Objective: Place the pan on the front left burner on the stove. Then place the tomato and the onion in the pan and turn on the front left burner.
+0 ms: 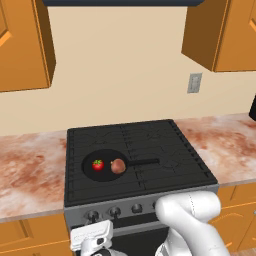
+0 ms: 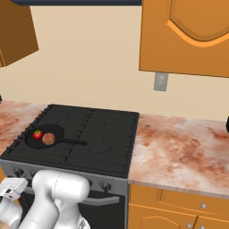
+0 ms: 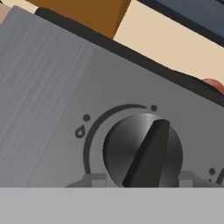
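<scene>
The pan (image 1: 105, 165) sits on the front left burner (image 1: 102, 172) of the stove (image 1: 150, 145), its long handle lying toward the stove's middle. Inside the pan the tomato (image 1: 98, 164) lies on the side away from the handle and the onion (image 1: 118, 166) just beside it on the handle side; whether the two touch cannot be told. The gripper (image 1: 92, 240) is low at the stove's grey front panel (image 1: 145, 209), below the pan and in front of the leftmost knobs, well apart from the pan and its contents. In the hand view a round dark knob (image 3: 142, 151) with a raised bar across it stands close ahead, the two grey fingertips (image 3: 89, 180) rising at either side of its lower edge, so the jaws stand parted around the knob; whether they press on it cannot be told. On the panel around this knob are a curved line, small dots and a small drop-shaped mark (image 3: 80, 131); no letters or brand can be read. The marbled reddish bench (image 1: 30, 170) runs on both sides of the stove, and a grey wall socket (image 1: 194, 83) sits on the wall behind it.
</scene>
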You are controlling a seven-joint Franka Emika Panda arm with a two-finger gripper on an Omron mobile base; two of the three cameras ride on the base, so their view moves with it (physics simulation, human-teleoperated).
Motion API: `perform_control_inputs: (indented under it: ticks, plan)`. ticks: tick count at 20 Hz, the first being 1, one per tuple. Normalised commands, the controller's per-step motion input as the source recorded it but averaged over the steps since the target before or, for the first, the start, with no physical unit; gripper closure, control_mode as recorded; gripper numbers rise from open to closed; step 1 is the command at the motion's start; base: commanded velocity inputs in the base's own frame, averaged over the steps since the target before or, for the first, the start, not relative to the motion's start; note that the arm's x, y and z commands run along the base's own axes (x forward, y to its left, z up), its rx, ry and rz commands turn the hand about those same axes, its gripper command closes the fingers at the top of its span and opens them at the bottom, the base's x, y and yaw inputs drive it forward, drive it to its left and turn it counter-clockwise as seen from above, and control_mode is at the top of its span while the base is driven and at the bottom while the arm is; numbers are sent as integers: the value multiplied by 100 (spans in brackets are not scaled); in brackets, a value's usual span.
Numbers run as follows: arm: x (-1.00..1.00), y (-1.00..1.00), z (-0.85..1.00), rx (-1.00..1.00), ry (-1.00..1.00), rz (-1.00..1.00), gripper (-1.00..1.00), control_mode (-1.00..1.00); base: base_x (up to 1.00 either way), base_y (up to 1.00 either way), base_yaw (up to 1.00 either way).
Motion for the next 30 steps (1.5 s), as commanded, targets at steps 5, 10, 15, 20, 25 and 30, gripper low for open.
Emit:
perform_control_inputs:
  ticks: [5,10,15,20,25,30]
  plan:
    - [-8,42,2,-29,-21,0,100,-100,0,0,0]
    - [-21,66,22,-25,-20,0,100,-100,0,0,0]
    - [-31,83,27,-27,-21,0,100,-100,0,0,0]
    - [-38,96,37,-30,-29,0,100,-100,0,0,0]
    - [-57,100,46,-29,-32,0,100,-100,0,0,0]
    - [-68,100,55,-31,-36,0,100,-100,0,0,0]
